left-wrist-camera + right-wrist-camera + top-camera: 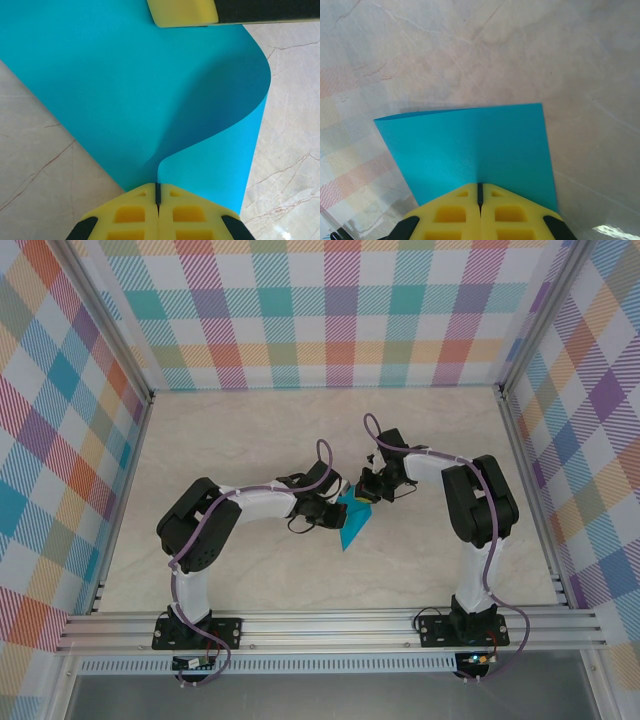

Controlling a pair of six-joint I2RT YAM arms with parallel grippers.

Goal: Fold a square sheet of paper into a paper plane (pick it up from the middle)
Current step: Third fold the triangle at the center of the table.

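Paper on the worktop between two arms, and this is early folding work. The square sheet of paper (pixel 354 520) lies at the middle of the worktop (pixel 250 430), pinched from both sides. It looks like the first lengthwise fold is being formed, with no sharp crease visible yet.

Left jaws are shut tight on the near edge of the sheet, yellow fingertips (pixel 130 215) pressed together with the paper's edge caught in the seam. From that wrist camera the sheet rises away in a soft S-shaped bulge, loose rather than flattened, and the right arm's yellow fingertip (pixel 182 14) shows at the sheet's far side. Right jaws are likewise fully closed on the paper. Its own camera shows a flat teal panel running out from the fingertips (pixel 455 215), marble below it. A thin second edge along the far side hints at a doubled layer, though that is hard to call.

Pose now: the left arm (pixel 250 505) reaches in from the left, elbow bent outward and wrist turned toward centre. The right arm (pixel 480 500) curls in from the right, wrist angled down and leftward, and the two wrists nearly meet over the sheet.

Next up, by this reading: bring the edges into line, take out that bulge and press the fold flat. One risk is a skewed crease if either grip slips.
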